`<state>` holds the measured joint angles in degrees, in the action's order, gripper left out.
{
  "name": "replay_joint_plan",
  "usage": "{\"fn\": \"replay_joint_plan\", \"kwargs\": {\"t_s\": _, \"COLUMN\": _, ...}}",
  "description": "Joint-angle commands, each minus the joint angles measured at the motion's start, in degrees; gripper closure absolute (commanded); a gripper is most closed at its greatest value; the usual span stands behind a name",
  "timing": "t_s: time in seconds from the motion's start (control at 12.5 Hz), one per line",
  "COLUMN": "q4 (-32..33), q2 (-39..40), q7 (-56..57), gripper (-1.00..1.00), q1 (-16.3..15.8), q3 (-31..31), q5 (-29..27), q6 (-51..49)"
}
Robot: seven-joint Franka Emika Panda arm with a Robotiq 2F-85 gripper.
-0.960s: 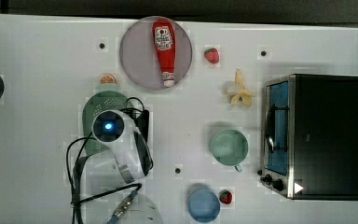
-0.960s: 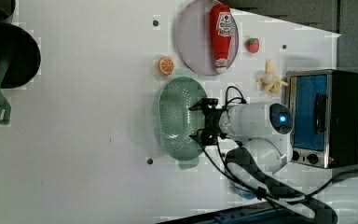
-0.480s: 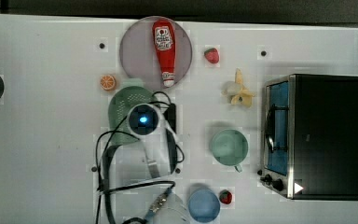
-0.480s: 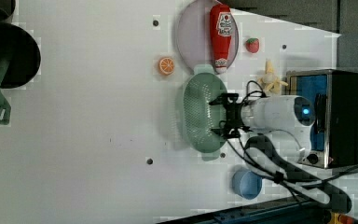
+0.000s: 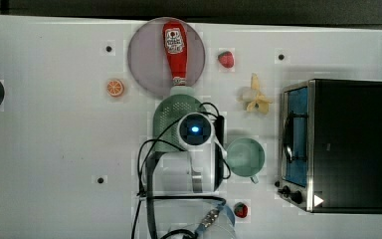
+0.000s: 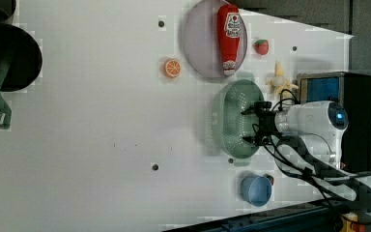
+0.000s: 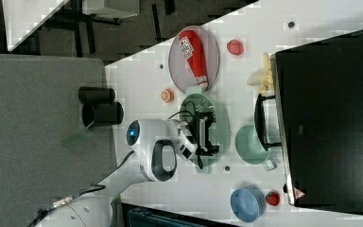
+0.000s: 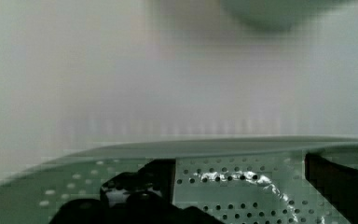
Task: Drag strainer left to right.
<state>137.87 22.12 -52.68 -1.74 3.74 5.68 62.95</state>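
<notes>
While inside strainer (image 6: 235, 118), pincer (image 6: 249, 124) spread.

White counter (image 5: 54, 149) carries all items. Strainer (image 5: 171, 112) lies near the counter's middle, partly covered by the arm's wrist (image 5: 195, 130); its far end sits just below the grey plate (image 5: 149, 59) at the counter's far edge. Ketchup bottle (image 5: 175, 50) rests on that plate. Mint mug (image 5: 245, 157) stands just beside the wrist, between it and the toaster oven (image 5: 345, 144). Orange slice (image 5: 114, 88), strawberry (image 5: 226, 59) and banana (image 5: 254, 98) lie apart.
</notes>
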Motion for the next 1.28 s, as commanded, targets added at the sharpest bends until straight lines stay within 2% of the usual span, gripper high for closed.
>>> {"fn": "replay_joint_plan", "kwargs": {"t_s": 0.08, "q4": -2.0, "q2": -0.6, "q7": 8.5, "gripper": -1.0, "q1": 0.4, "q3": 2.1, "q5": -0.5, "q6": 0.4}}
{"fn": "replay_joint_plan", "kwargs": {"t_s": 0.4, "q4": -2.0, "q2": -0.6, "q7": 12.1, "gripper": -1.0, "q1": 0.8, "q3": 5.2, "q5": -0.5, "q6": 1.1}}
{"fn": "replay_joint_plan", "kwargs": {"t_s": 0.56, "q4": -2.2, "q2": -1.0, "q7": 14.4, "gripper": -1.0, "q1": 0.8, "q3": 4.8, "q5": -0.5, "q6": 1.2}}
{"fn": "replay_joint_plan", "kwargs": {"t_s": 0.88, "q4": -2.3, "q2": -6.6, "q7": 36.5, "gripper": -1.0, "q1": 0.8, "q3": 2.9, "q5": -0.6, "q6": -1.4}}
{"fn": "replay_joint_plan", "kwargs": {"t_s": 1.04, "q4": -3.2, "q2": -11.9, "q7": 45.4, "gripper": -1.0, "q1": 0.8, "q3": 2.5, "q5": -0.8, "q6": -5.8}}
{"fn": "replay_joint_plan", "kwargs": {"t_s": 1.28, "q4": -7.2, "q2": -20.7, "q7": 47.8, "gripper": -1.0, "q1": 0.8, "q3": 1.4, "q5": -0.8, "q6": -19.4}}
